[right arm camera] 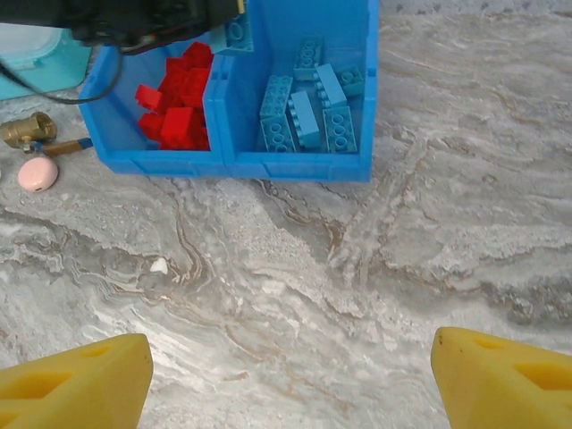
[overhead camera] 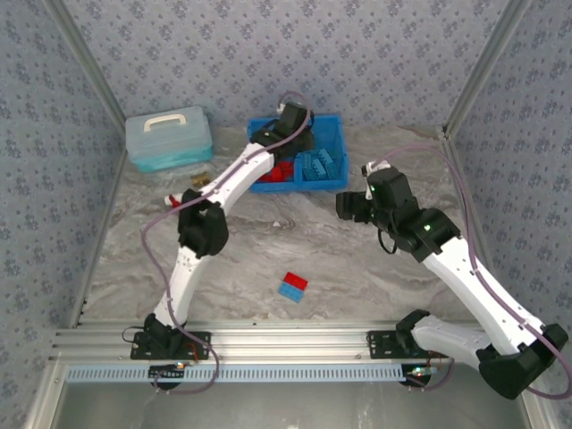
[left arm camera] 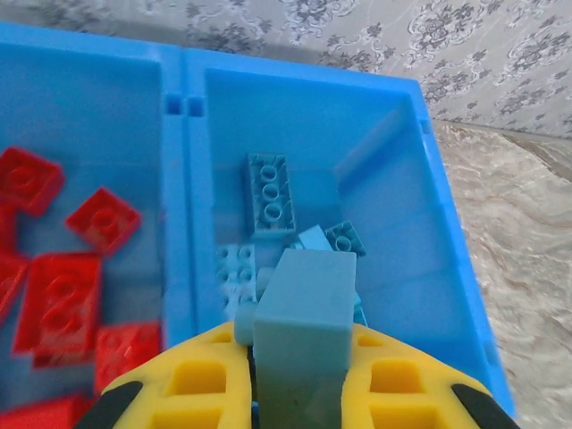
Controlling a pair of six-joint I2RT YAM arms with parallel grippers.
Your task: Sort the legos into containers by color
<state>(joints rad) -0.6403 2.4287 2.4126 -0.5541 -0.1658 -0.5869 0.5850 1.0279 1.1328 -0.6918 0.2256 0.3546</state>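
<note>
Your left gripper (left arm camera: 299,380) pinches a smooth light blue plastic brick (left arm camera: 304,308) between hollowed yellow fingers (left arm camera: 197,375), just above the glossy blue bin's (left arm camera: 295,70) right compartment (left arm camera: 393,206) of matching studded bricks (left arm camera: 268,192). Red bricks (left arm camera: 58,299) lie to its left. Your right gripper (right arm camera: 290,375) gapes over veined marble tabletop (right arm camera: 357,268). The top view adds a red brick (overhead camera: 296,281) touching a blue brick (overhead camera: 290,292), nearer the front rail than both grippers.

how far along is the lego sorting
Mostly done: red bricks lie in the bin's left compartment, light blue bricks its right. In hand: the left gripper holds a light blue brick above the right compartment. Left: one red brick and one blue brick on the table.
</note>
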